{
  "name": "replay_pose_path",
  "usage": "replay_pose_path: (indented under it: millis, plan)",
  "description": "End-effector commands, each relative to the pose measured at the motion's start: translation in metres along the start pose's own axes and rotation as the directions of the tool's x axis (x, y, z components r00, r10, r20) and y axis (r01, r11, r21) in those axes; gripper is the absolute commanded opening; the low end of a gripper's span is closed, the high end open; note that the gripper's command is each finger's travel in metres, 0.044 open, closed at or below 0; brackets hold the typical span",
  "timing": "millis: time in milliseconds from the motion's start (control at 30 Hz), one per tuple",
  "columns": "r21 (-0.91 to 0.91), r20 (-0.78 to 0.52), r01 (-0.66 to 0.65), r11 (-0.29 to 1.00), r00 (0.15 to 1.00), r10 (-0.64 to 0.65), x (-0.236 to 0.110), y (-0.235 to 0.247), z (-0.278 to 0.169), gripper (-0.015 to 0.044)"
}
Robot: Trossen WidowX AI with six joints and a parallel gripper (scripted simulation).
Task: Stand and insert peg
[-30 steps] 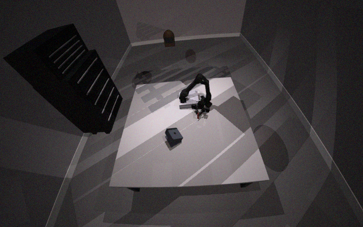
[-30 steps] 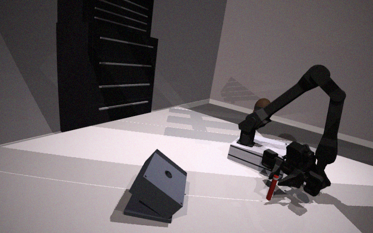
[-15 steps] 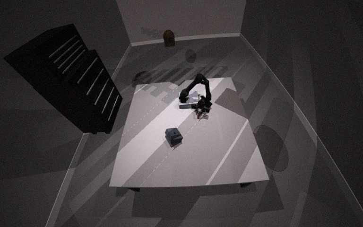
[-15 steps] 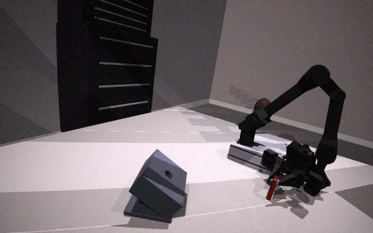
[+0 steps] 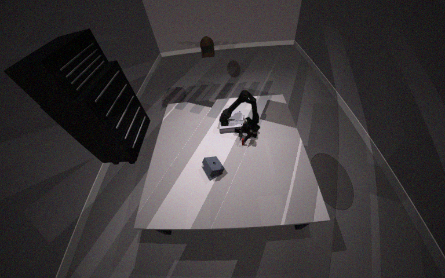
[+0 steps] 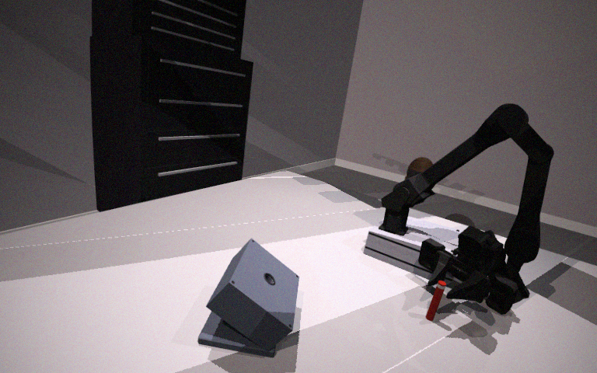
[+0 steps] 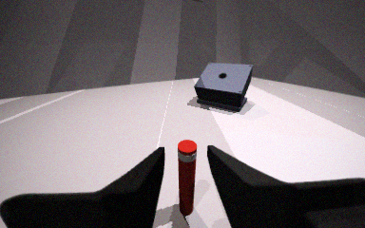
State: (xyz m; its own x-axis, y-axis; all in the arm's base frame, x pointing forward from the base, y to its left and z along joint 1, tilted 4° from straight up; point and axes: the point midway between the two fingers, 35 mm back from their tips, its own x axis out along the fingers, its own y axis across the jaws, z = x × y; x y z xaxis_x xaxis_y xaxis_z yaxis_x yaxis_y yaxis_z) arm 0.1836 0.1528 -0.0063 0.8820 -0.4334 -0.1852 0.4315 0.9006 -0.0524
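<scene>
The red peg (image 5: pixel 243 141) (image 6: pixel 435 301) (image 7: pixel 186 182) stands upright on the table (image 5: pixel 262 196) on its plain end, with the white band just under its top. My gripper (image 5: pixel 245 135) (image 6: pixel 448 285) (image 7: pixel 185 151) is open; its two dark fingers stand on either side of the peg with a gap on each side, not touching it. The grey sloped panel (image 5: pixel 213 166) (image 6: pixel 257 287) (image 7: pixel 223 85) sits ahead of the gripper, in the middle of the table. Its face has one dark hole (image 6: pixel 270 278) (image 7: pixel 222 75), which is empty.
The arm's base stands on a metal plate (image 6: pixel 392 245) just behind the gripper. A tall black drawer cabinet (image 5: pixel 81 95) (image 6: pixel 167 101) stands on the floor left of the table. A small brown object (image 5: pixel 207 46) sits by the far wall.
</scene>
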Motion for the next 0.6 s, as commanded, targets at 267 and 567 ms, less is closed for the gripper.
replay_pose_path:
  millis: [267, 567]
  plan:
    - [0.000, 0.000, 0.000, 1.000, 1.000, 0.000, 0.0000, 0.0000, 0.0001, 0.0440]
    - [-0.002, -0.001, 0.000, 1.000, 1.000, 0.000, -0.0021, 0.0029, 0.0089, 0.0440]
